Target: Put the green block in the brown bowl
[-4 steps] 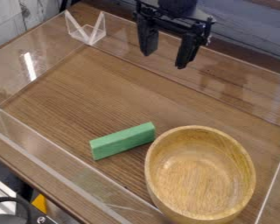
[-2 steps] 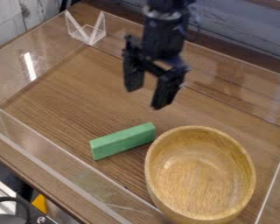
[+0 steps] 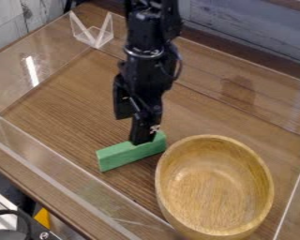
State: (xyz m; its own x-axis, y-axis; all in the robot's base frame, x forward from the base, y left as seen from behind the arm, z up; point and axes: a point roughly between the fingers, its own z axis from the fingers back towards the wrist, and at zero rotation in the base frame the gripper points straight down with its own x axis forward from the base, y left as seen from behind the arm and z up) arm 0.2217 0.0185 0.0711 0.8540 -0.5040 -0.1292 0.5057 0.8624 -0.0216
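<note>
The counter (image 3: pixel 65 108) is a brown wooden surface with fine grain, bordered by clear, glossy strips that catch the light along the left side and toward the bottom. A small white wire-like frame (image 3: pixel 91 31) of slanting, pointed shapes stands near the far left part of the counter. Beyond the upper left edge lies a grey, streaky area, and at the lower left corner there are dark cables (image 3: pixel 15 215) with a bit of yellow-orange beside them. The brown bowl (image 3: pixel 214 187) is round, light tan and smooth-looking, with a thick rim and a wide hollow; nothing lies inside it. The green block (image 3: pixel 130 153) is a flat, matte bar with straight edges, resting on the counter just left of the bowl, set at a slant with its right end near the rim. The gripper (image 3: pixel 142 134) is matte black and angular, coming down from the top of the view, its fingers spread wide around the right part of the block; whether they touch it I cannot tell. Compared with the earlier frames, the gripper has come from the far side of the counter to the block, while block and bowl have stayed put.
</note>
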